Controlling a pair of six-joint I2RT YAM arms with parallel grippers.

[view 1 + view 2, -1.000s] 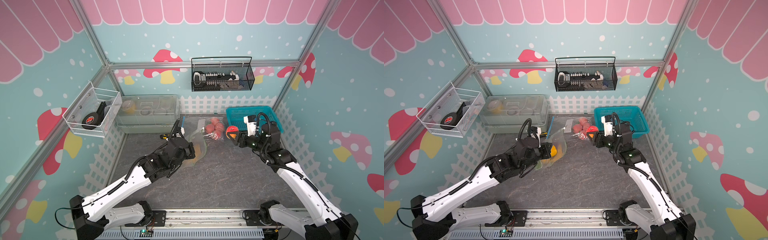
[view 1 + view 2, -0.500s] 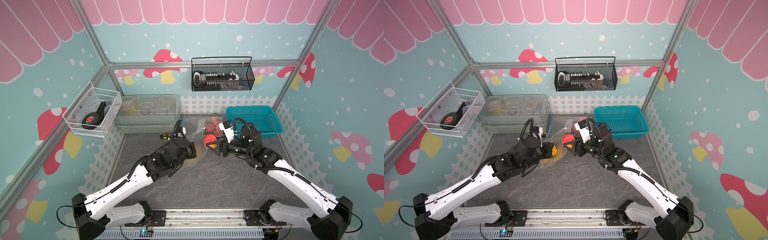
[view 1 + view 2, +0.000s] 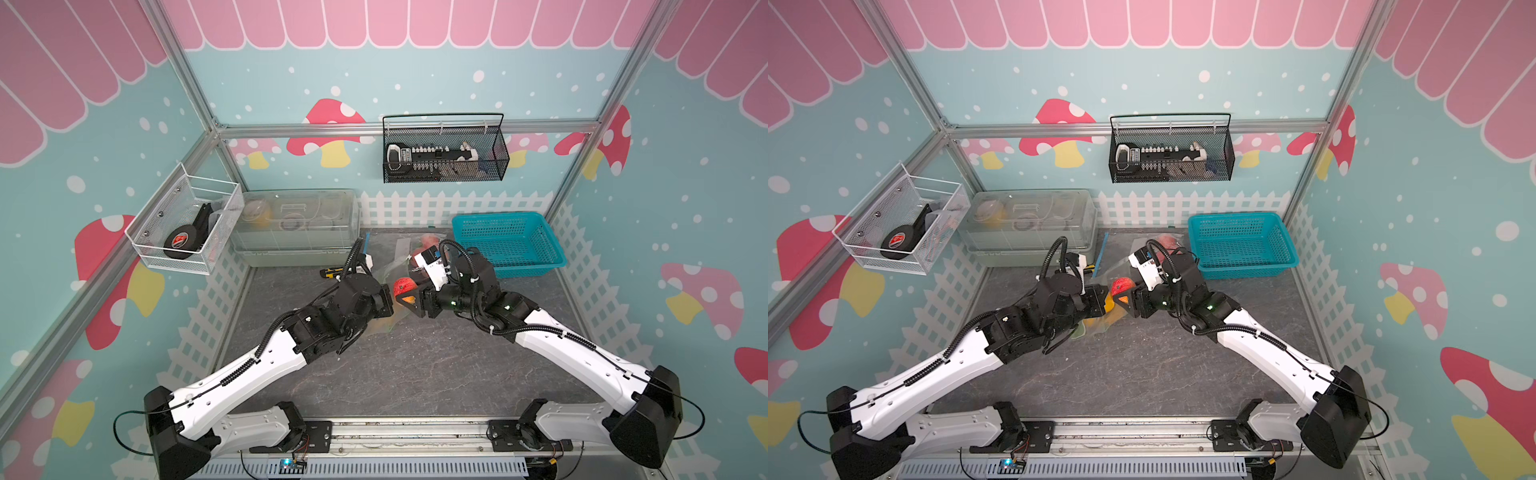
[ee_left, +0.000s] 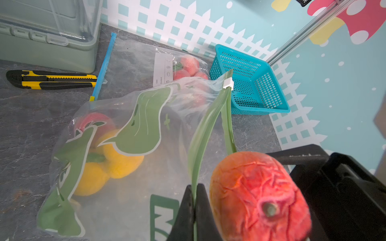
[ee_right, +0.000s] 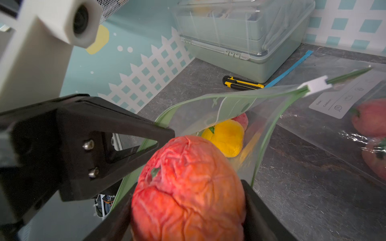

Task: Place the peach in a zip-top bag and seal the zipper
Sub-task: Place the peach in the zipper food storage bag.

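The peach (image 5: 188, 187), red-orange and wrinkled, sits between the fingers of my right gripper (image 5: 187, 194), which is shut on it. It hangs at the open mouth of the zip-top bag (image 4: 135, 135), a clear bag with green print, a green zipper and a white slider (image 4: 228, 83). My left gripper (image 4: 194, 198) is shut on the bag's green zipper rim and holds that side of the rim up. Yellow fruit (image 4: 117, 158) and a red one lie inside the bag. In both top views the peach (image 3: 405, 286) (image 3: 1122, 286) is mid-table, between the two wrists.
A second clear bag of peaches (image 4: 188, 66) lies behind, beside a teal basket (image 3: 507, 241). A yellow utility knife (image 4: 52, 80) lies in front of a lidded plastic box (image 3: 295, 228). A flat bag with a blue zipper (image 4: 104, 62) lies by the knife. White fence panels edge the table.
My right arm has carried the peach leftward from beside the teal basket to the bag's mouth. The left gripper has kept its hold on the zipper rim, nearly still.
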